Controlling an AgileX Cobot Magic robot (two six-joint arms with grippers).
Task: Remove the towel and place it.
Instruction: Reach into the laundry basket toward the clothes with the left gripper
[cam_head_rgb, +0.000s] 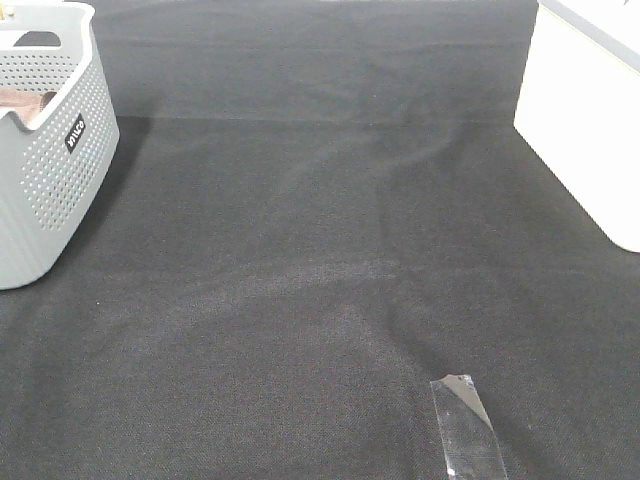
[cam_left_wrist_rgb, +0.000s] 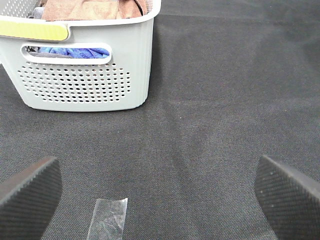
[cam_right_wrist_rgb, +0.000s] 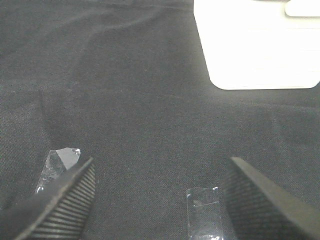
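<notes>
The brown towel (cam_left_wrist_rgb: 92, 9) lies bunched inside the grey perforated basket (cam_left_wrist_rgb: 85, 85), on top of a blue cloth (cam_left_wrist_rgb: 75, 51) that shows through the handle slot. In the exterior high view only a corner of the towel (cam_head_rgb: 28, 102) peeks over the basket (cam_head_rgb: 45, 190) at the far left. My left gripper (cam_left_wrist_rgb: 157, 192) is open above the black cloth, well short of the basket, with nothing between its fingers. My right gripper (cam_right_wrist_rgb: 160, 192) is open too, empty, over the black cloth. Neither arm shows in the exterior high view.
A white box (cam_head_rgb: 590, 120) stands at the back right, also visible as the white box (cam_right_wrist_rgb: 257, 45) in the right wrist view. Strips of clear tape (cam_head_rgb: 468, 428) stick to the black table cloth (cam_head_rgb: 320, 250) near the front.
</notes>
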